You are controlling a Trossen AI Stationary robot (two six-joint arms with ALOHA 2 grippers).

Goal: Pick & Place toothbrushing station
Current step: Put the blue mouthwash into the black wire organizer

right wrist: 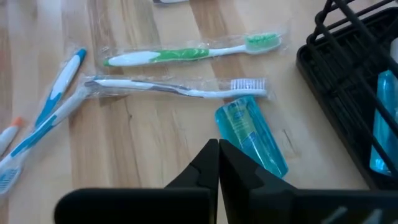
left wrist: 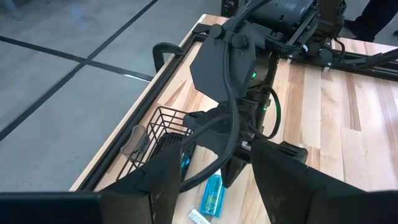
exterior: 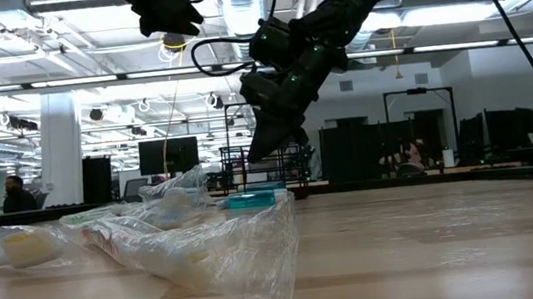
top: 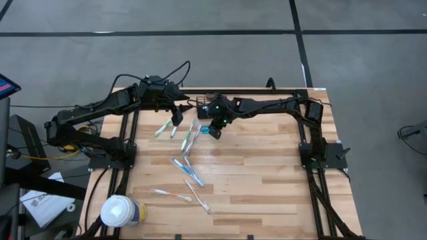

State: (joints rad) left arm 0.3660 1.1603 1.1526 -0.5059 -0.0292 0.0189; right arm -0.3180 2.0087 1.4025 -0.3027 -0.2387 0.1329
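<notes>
While reaching in from the table's (top: 267, 160) right edge, right tool (top: 215, 129) angled downward, fingers pressed together on nothing, tips just above a teal bottle. Black wire basket (right wrist: 348, 81) right beside that tool, another teal bottle inside. Green toothbrush (right wrist: 186, 53) and white toothbrush (right wrist: 177, 88) just past the fingertips, wrapped. Left tool (top: 177, 119) poised nearby, fingers apart, apparently empty. White tub well apart from both.
</notes>
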